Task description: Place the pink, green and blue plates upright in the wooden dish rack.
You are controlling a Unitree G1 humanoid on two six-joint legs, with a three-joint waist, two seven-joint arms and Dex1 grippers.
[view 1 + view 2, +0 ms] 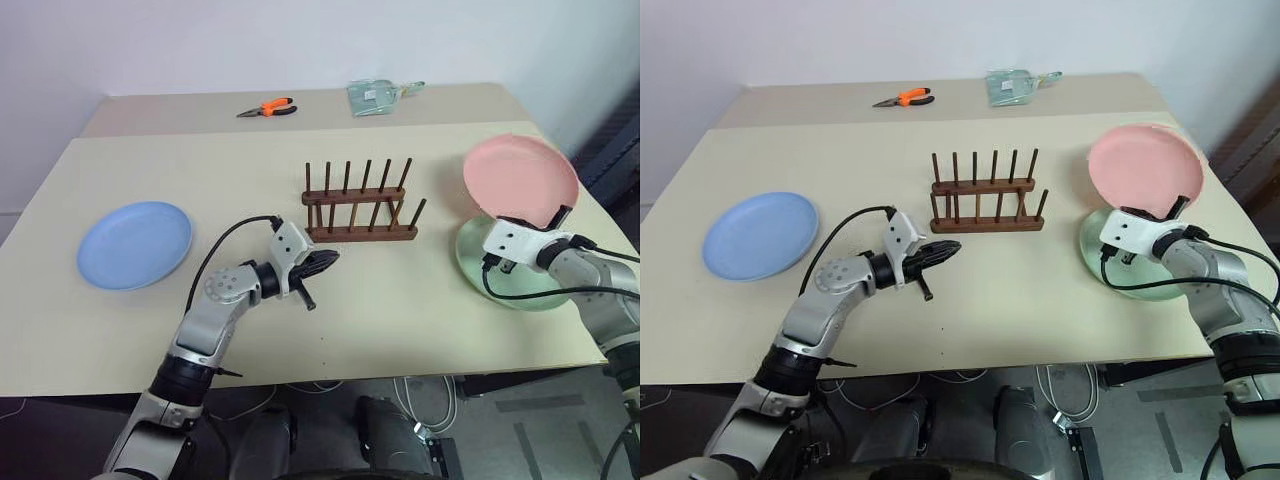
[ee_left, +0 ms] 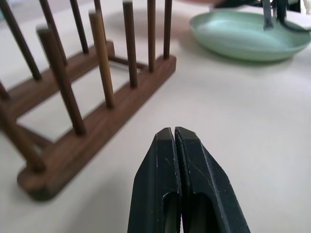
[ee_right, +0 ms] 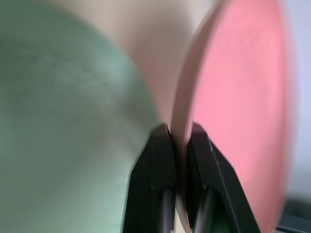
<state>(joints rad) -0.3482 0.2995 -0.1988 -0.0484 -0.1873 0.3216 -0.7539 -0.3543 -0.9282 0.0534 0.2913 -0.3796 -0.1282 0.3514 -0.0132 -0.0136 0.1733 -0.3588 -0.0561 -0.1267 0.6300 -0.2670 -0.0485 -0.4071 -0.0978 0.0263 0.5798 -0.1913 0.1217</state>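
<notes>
Nearest you, on the left, the left end effector hangs just above the tabletop with its two fingers pressed together and nothing between them; it points toward the near end of the rack but stands apart from it.

Going left to right: the blue plate lies flat near the tabletop's left edge, well apart from everything else. The rack sits in the middle with every slot between its pegs bare, so you have no plate seated yet. On the right, the green plate lies flat near the right edge. Over it, your right end effector has pinched the rim of the pink plate, one finger on each face, and holds it tilted, lifted off the green one.

By my reading you are in the first of three placements: the pink plate is gripped and not yet upright, and it has yet to be carried left to the rack and lowered between pegs. Green and blue remain after that. Orange pliers and a clear packet at the far edge play no part.
</notes>
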